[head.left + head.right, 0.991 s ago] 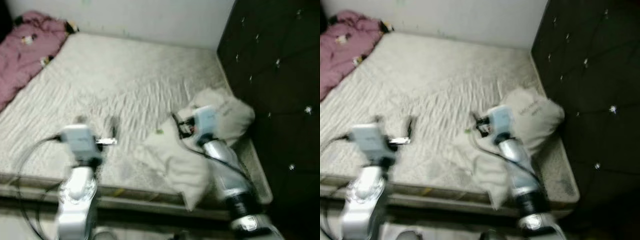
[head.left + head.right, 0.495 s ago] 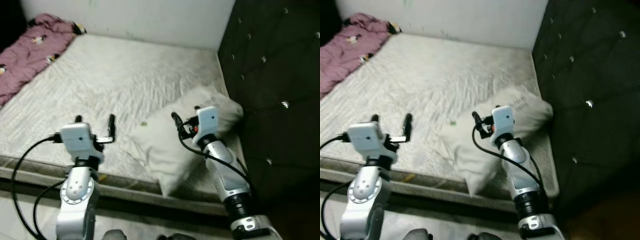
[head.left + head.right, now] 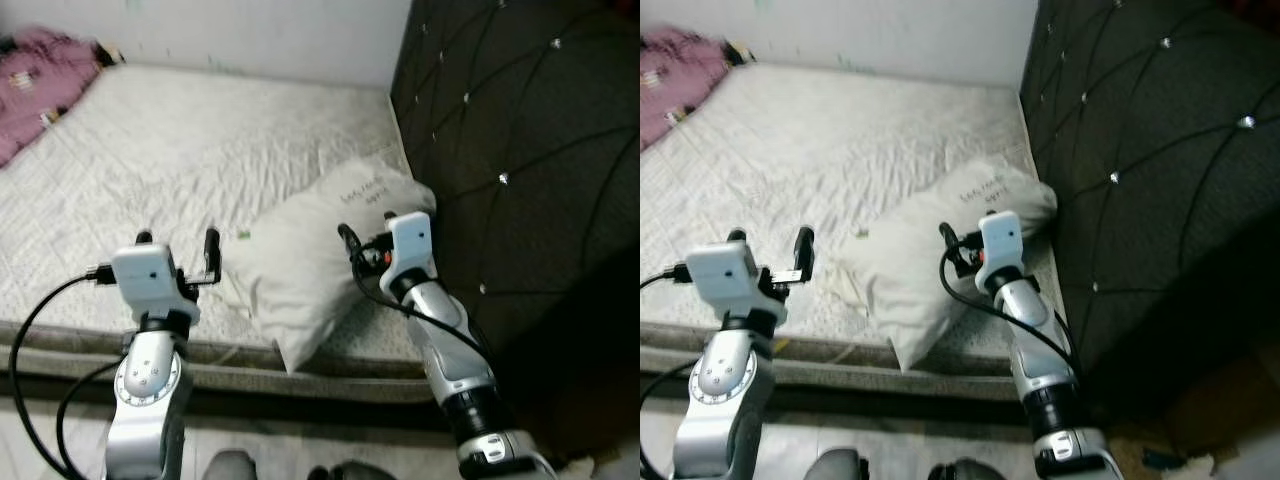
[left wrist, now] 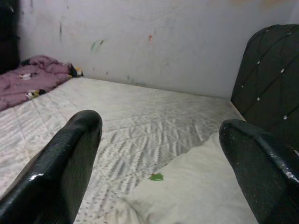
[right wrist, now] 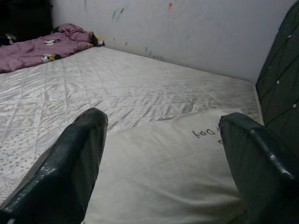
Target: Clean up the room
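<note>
Off-white and creased, the pillow lies on the bare mattress at the corner nearest the dark tufted headboard, one tip reaching the mattress's front edge. Its cover is plain apart from a small green mark and a short line of dark handwriting (too small to read) near the end that lies by the headboard. The cloth looks limp and rumpled, with a soft fold down its middle.

The right pincer hovers just over the pillow's headboard-side half; in the right wrist view its two black fingers stand wide apart with the pillow spread between and beyond them. Whether a fingertip touches the cloth cannot be told.

The left pincer is held over the mattress, just beside the pillow's other edge, its fingers likewise spread wide and holding nothing. Ahead of it, between the fingers, a small green mark shows on the pillow's edge.

Well beyond both pincers, at the far corner of the mattress by the white wall, a purple blanket is bunched up. The wall bears a few small coloured marks.
</note>
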{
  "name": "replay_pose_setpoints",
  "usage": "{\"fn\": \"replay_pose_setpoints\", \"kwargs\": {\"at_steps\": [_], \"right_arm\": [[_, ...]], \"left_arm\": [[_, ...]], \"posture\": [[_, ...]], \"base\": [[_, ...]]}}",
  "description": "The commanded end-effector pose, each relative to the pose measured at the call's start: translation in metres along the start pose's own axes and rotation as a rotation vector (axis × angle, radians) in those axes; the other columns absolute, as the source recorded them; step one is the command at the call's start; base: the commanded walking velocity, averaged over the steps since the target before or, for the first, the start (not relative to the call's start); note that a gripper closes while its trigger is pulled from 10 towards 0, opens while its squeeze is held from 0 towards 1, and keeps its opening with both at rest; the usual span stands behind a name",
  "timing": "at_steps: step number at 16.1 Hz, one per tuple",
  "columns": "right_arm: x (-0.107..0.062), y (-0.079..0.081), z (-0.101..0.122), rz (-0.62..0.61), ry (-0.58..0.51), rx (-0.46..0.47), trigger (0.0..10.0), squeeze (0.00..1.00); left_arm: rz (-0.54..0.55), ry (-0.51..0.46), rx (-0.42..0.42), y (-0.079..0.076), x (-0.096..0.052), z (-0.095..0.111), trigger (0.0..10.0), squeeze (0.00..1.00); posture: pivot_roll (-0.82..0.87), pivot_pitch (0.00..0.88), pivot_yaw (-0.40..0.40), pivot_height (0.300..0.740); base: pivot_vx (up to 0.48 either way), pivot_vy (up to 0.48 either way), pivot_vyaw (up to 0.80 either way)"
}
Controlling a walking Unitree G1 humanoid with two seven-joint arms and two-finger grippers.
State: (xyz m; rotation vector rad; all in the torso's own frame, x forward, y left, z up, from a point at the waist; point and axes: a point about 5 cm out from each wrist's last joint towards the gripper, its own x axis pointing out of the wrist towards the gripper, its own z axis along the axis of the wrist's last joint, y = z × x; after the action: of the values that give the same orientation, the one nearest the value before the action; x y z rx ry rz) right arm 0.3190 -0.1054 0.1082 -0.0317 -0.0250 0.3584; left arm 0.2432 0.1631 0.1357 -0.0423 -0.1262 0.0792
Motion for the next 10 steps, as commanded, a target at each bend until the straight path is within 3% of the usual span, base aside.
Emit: {"fn": "replay_pose_setpoints", "kwargs": {"at_steps": [1, 7, 10], "right_arm": [[0.0014, -0.0035, 0.0051, -0.003, -0.017, -0.009, 10.0, 0.0], [0.0014, 0.0012, 0.0066, 0.035, -0.029, -0.011, 10.0, 0.0], [0.001, 0.0028, 0.007, 0.044, -0.032, -0.003, 10.0, 0.0]], "left_arm": [[0.004, -0.012, 0.004, -0.0002, 0.0013, 0.0034, 10.0, 0.0], [0.022, -0.015, 0.005, 0.0019, 0.0021, 0.0043, 10.0, 0.0], [0.029, -0.014, 0.005, 0.0036, 0.0009, 0.0044, 10.0, 0.0]], "posture": [[0.1, 0.025, -0.084, 0.74], [0.11, 0.029, -0.085, 0.74], [0.11, 0.038, -0.083, 0.716]], "base": [[0.0, 0.0, 0.0], [0.0, 0.0, 0.0], [0.0, 0.0, 0.0]]}}
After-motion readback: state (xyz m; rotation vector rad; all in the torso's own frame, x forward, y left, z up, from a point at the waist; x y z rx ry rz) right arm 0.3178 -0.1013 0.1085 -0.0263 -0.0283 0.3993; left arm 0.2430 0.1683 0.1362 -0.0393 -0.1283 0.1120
